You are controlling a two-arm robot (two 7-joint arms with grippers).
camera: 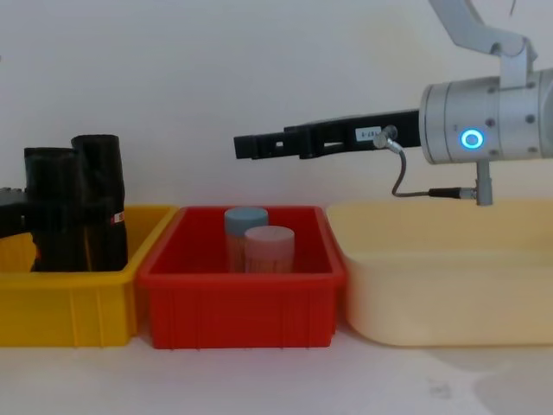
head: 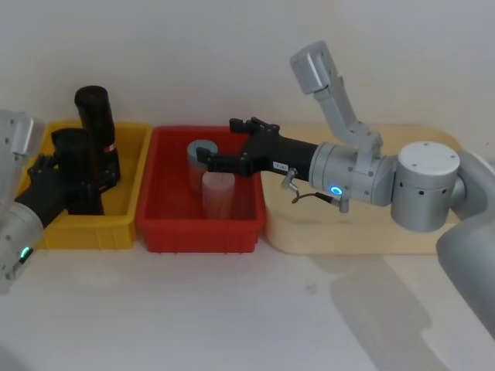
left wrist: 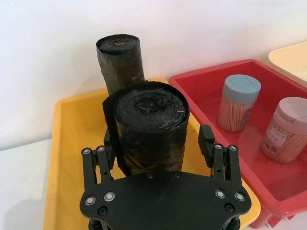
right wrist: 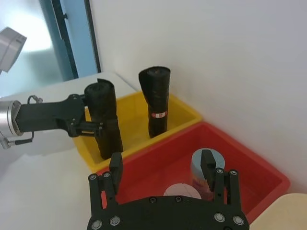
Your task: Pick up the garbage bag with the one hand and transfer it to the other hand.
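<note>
Left gripper (left wrist: 157,136) straddles garbage bag (left wrist: 146,120) standing in yellow bin (left wrist: 72,124), jaws seemingly not tight yet. Close squarely mid-roll, lift straight. Right gripper (head: 220,141) hovers wide-open over red bin (head: 197,226).

Robot lab bench, bare white wall (camera: 216,69), white tabletop (camera: 259,380), yellow bin (camera: 69,307), red bin (camera: 242,307), cream bin (camera: 449,294)

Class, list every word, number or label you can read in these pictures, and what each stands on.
No text here reads clearly.
The white sticker on the right hand: too small to read.
The red-and-white band on the rear black roll: too small to read.
</note>
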